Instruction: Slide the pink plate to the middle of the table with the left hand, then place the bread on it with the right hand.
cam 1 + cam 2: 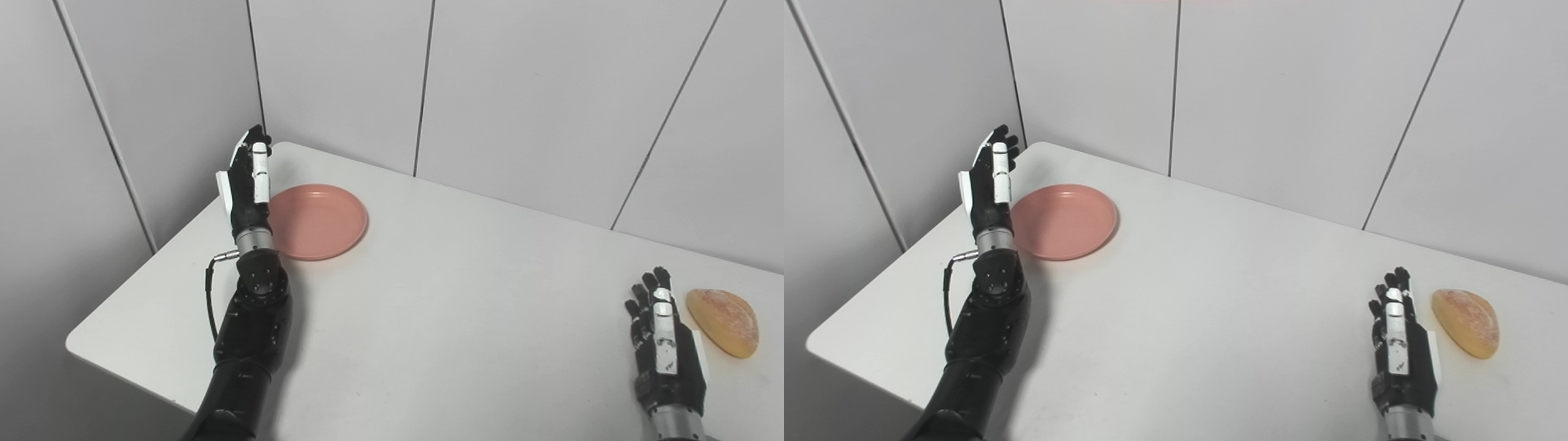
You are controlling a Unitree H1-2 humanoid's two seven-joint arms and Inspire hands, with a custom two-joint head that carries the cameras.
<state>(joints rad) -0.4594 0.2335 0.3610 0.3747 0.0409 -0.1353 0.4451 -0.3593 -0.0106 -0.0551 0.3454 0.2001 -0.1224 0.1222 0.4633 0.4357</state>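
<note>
The pink plate (318, 220) lies flat near the table's far left corner. My left hand (248, 184) is held on edge above the table by the plate's left side, fingers straight and pointing away from me, holding nothing. At the right side of the table lies the golden bread (724, 321), a half-round piece. Just left of the bread, a small gap apart, my right hand (664, 349) is open with its fingers stretched forward.
The white table (465, 306) spans the view, with its left edge and front left corner close to my left arm. Grey wall panels (520, 92) rise right behind the table's far edge.
</note>
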